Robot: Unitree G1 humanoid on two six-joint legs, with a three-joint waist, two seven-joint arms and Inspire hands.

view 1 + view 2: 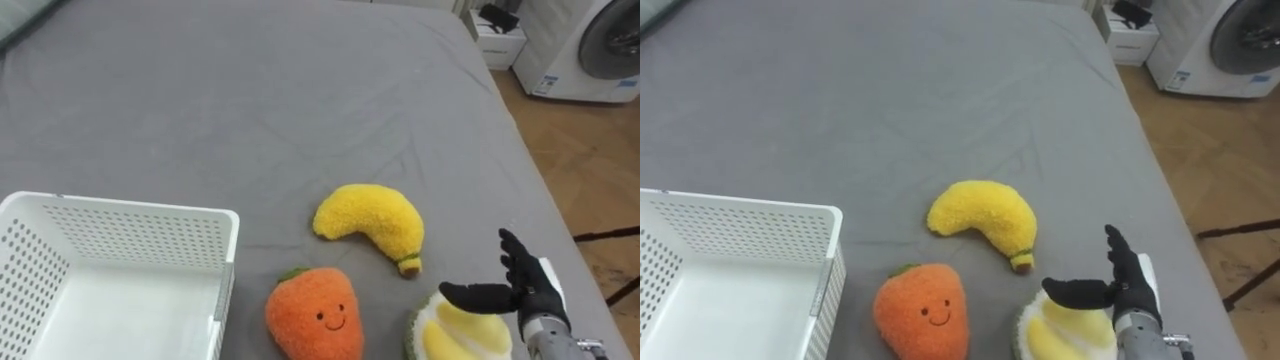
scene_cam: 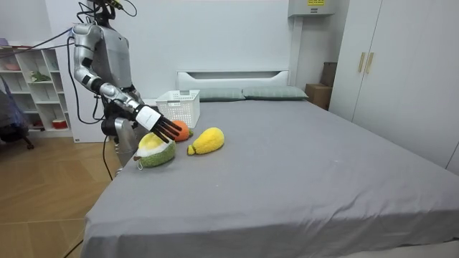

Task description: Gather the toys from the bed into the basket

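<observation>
Grey bedcover (image 1: 300,100) is strewn with three plush toys: a yellow banana (image 1: 370,222), an orange smiling carrot (image 1: 315,315) beside a white lattice basket (image 1: 130,230), and a yellow-green fruit (image 1: 455,338), over which the right hand (image 1: 530,290) is held, fingers spread.

**A grey bed in a white room**

The bed (image 2: 287,165), spread with a plain grey sheet, takes up most of the room. At its head are a low white headboard (image 2: 233,75) and two grey pillows (image 2: 269,92), set against a bare white wall (image 2: 215,36). A white wardrobe (image 2: 401,64) runs along the bed's side at the room view's right. A white shelf unit (image 2: 36,86) stands off the bed's side at the room view's left. Wooden floor (image 2: 43,193) surrounds the bed. A white washing machine (image 1: 590,45) stands on that floor near one corner of the bed. The light is even.
</observation>
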